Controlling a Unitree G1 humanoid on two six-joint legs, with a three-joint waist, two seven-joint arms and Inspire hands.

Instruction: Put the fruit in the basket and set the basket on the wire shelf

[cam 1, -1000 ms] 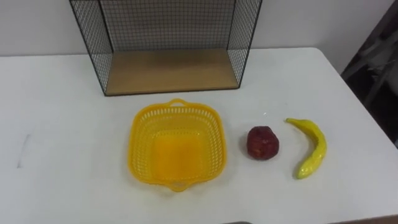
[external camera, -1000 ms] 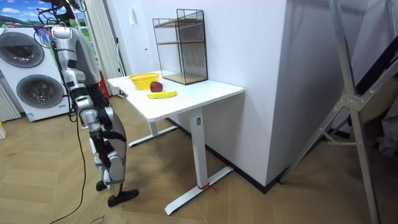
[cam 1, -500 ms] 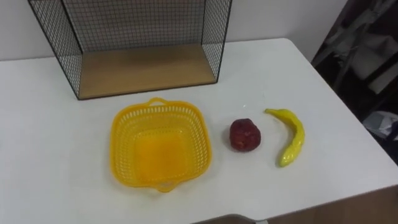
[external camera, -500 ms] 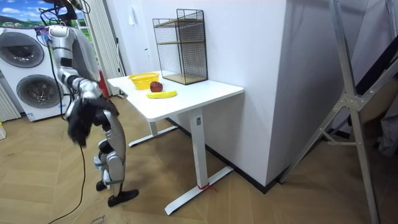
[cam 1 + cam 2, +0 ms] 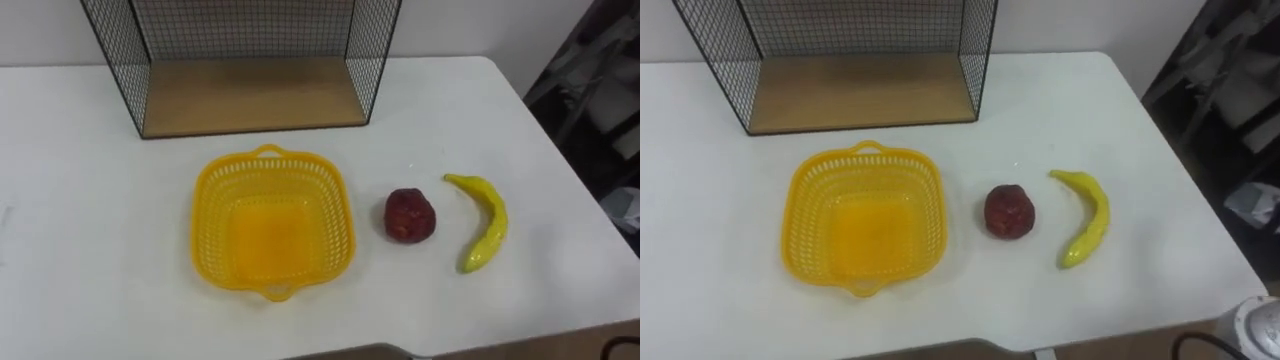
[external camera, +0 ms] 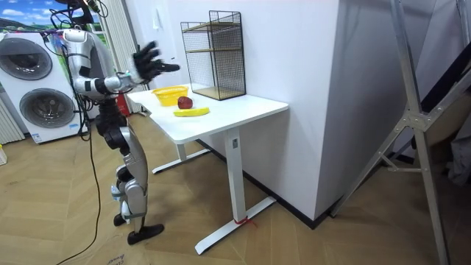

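Standing on wood-patterned flooring [image 6: 59,221] at the long front side of the white desk [image 5: 80,250], the robot faces the work. Its right hand [image 6: 149,62] is held up in the air at the desk's near side, above the level of the top. The fingers are straight and spread wide, and they hold and touch nothing.

Desk surface: smooth, matte white, with rounded corners.

Nearest item: yellow basket [image 5: 205,225]. It is moulded plastic, squarish with rounded corners. The slotted lattice walls flare outward around a solid floor. A small tab handle sits at the near rim and another at the far rim. The basket stands upright, flat on the desk.

To its right, close beside it but apart: red fruit [image 5: 410,215]. It is dark, dull-skinned, lumpy and roughly round.

Further right, apart from the red fruit: banana [image 5: 487,222]. It is yellow, smooth and curved, lying flat with its bow toward the desk's right edge. One end points toward the robot.

Both fruits rest on the desk top, outside the basket.

Beyond the basket and apart from it: wire shelf [image 5: 250,95]. Fine black mesh forms the sides and back on a thin black frame. A flat wood-grain board forms its floor, and the open front faces the robot. The room view shows it upright near the white wall [image 6: 294,44], tall and boxy, with a second board higher up.
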